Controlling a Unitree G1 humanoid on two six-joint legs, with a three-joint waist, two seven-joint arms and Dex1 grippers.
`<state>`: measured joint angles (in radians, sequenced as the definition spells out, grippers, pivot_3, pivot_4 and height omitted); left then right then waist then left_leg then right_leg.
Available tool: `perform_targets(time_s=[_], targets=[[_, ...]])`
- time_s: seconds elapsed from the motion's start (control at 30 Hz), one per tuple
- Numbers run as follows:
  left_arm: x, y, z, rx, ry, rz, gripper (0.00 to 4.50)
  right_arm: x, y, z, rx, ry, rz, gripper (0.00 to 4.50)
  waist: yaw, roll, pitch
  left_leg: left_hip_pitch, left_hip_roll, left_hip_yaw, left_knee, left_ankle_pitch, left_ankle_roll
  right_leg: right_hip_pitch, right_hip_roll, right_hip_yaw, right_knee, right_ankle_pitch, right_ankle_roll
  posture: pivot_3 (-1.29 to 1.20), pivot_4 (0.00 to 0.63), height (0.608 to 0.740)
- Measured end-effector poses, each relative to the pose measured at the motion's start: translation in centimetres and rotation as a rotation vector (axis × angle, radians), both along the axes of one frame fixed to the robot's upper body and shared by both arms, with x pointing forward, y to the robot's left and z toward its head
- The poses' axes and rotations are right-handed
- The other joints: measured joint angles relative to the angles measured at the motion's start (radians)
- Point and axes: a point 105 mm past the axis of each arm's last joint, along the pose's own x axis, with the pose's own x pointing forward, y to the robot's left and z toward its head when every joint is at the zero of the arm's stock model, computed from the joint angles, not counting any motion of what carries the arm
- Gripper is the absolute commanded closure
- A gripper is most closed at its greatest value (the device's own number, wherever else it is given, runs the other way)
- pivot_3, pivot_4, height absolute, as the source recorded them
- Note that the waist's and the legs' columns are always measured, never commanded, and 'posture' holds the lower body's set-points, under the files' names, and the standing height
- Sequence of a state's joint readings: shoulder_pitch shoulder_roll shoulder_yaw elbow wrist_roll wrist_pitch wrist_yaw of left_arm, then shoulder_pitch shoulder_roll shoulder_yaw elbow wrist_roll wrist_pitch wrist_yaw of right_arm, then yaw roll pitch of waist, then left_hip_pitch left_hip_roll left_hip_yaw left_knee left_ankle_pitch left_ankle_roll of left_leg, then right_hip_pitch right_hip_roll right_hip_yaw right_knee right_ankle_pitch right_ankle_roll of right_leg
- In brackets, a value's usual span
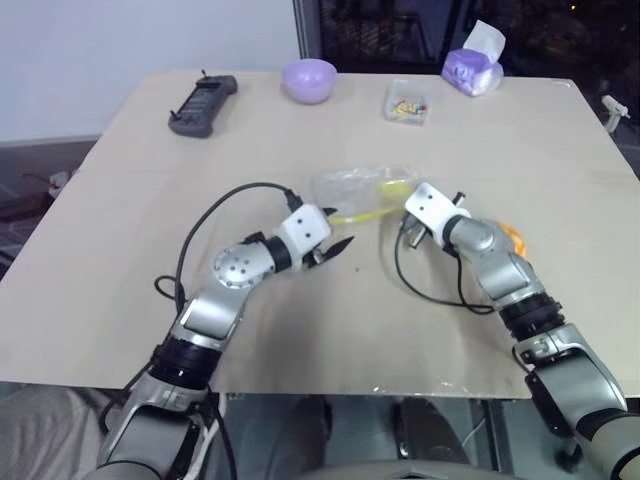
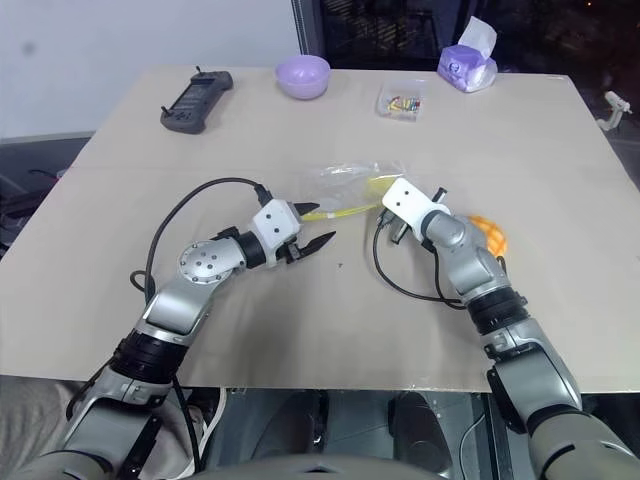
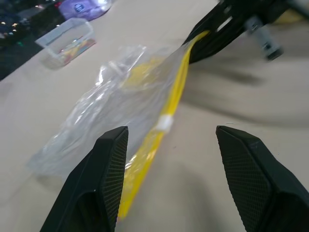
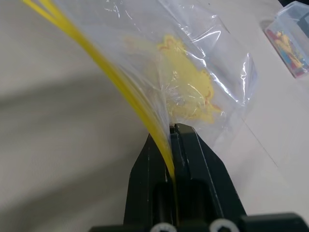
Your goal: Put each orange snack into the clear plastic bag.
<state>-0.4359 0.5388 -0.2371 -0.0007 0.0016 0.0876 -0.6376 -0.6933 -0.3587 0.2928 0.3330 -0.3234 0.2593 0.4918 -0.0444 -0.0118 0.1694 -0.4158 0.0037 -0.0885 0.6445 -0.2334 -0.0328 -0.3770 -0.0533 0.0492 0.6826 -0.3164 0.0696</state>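
Observation:
The clear plastic bag (image 1: 358, 186) lies crinkled at mid-table, its yellow sealing strip (image 3: 165, 121) lifted off the surface at one end. My right gripper (image 4: 172, 141) is shut on that strip's end, and the bag (image 4: 193, 72) hangs away from it. At the strip's other end, my left gripper (image 1: 335, 250) stands open with that end between its fingers (image 3: 110, 169). An orange snack (image 2: 488, 232) rests on the table behind my right forearm, partly hidden by it.
Along the table's far edge sit a lilac bowl (image 1: 308, 80), a small clear box of colourful bits (image 1: 408, 103), a purple tissue pack (image 1: 472, 68) and a black handset (image 1: 203, 104). Cables loop from both wrists over the table.

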Motion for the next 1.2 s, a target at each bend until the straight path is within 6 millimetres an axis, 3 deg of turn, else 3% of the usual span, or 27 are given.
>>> perform_targets(time_s=[0.1,0.3,0.43,0.57,0.6,1.2], targets=[[0.5,1.1,-0.7,0.055,-0.011,0.022,1.42,0.0,0.1,0.2,0.002,-0.006,0.003,4.50,0.001,0.000,0.000,0.000,0.000,0.000,0.000,0.000,0.000,0.000,0.000,0.000,0.000,0.000,0.000,0.00,0.150,0.740],[0.3,0.6,-0.3,0.056,-0.041,-0.017,1.42,0.0,0.4,0.2,0.007,-0.006,0.007,4.50,0.002,0.000,0.000,0.000,0.000,0.000,0.000,0.000,0.000,0.000,0.000,0.000,0.001,0.000,0.000,0.00,0.150,0.740],[0.3,0.2,-0.2,0.027,-0.039,-0.022,2.61,0.0,0.4,0.2,0.008,-0.010,0.005,4.50,0.001,0.000,0.000,0.000,0.000,0.000,0.001,0.000,0.000,0.000,0.000,0.000,0.002,0.000,0.000,0.00,0.150,0.740],[0.4,0.4,-0.5,0.054,-0.048,-0.021,4.28,0.1,0.4,0.3,0.010,-0.013,0.002,4.50,0.000,0.000,0.000,0.000,0.000,0.000,0.002,0.000,0.000,-0.001,0.000,0.000,0.004,0.000,0.000,0.00,0.150,0.740],[0.4,0.5,-0.7,0.064,-0.049,-0.018,4.46,0.1,0.5,0.3,0.011,-0.014,0.003,4.50,0.000,0.000,0.000,0.000,0.000,0.000,0.002,0.000,0.000,-0.001,0.000,0.000,0.005,0.000,0.000,0.00,0.150,0.740],[1.5,0.2,-0.5,0.115,-0.136,0.000,4.46,-0.8,0.3,1.2,0.057,-0.030,0.023,4.50,0.001,0.000,0.000,0.001,0.000,0.000,0.007,-0.002,0.003,-0.001,0.001,0.001,0.012,0.000,0.000,0.00,0.150,0.740]])
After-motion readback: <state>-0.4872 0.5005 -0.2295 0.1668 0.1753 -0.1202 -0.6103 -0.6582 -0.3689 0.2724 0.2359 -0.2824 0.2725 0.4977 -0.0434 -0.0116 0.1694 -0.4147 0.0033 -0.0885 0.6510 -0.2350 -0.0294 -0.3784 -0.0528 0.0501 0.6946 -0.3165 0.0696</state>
